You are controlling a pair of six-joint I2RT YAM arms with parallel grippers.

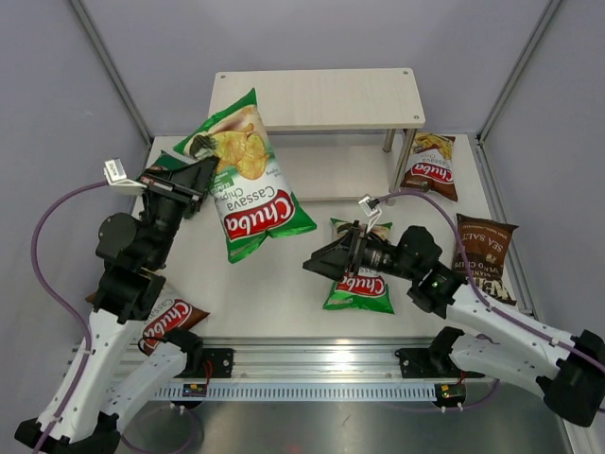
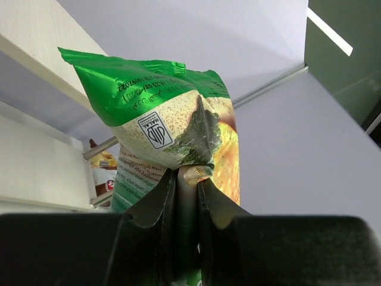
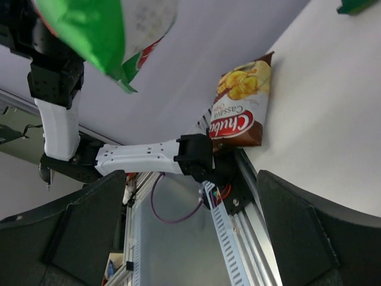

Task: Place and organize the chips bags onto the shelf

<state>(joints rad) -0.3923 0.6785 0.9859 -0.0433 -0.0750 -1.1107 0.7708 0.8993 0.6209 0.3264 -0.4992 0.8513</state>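
Before the shelf (image 1: pixel 317 97), the left gripper (image 2: pixel 187 179) pinches a green bag (image 1: pixel 248 180) reading "Chuba Cassava Chips"; the right gripper (image 1: pixel 317 263) gapes wide, empty, by another green Chuba bag (image 1: pixel 359 291).

The top view looks down from behind the arm bases over the counter (image 1: pixel 274 293) and shelf (image 1: pixel 317 97). The left wrist view sits close behind its jaws, facing up along a bright green bag (image 2: pixel 172 125). The right wrist view, rolled sideways, looks low across the counter at the left arm (image 3: pixel 137 158), sharing that bag and a brown-red bag (image 3: pixel 238 110) with the top view.
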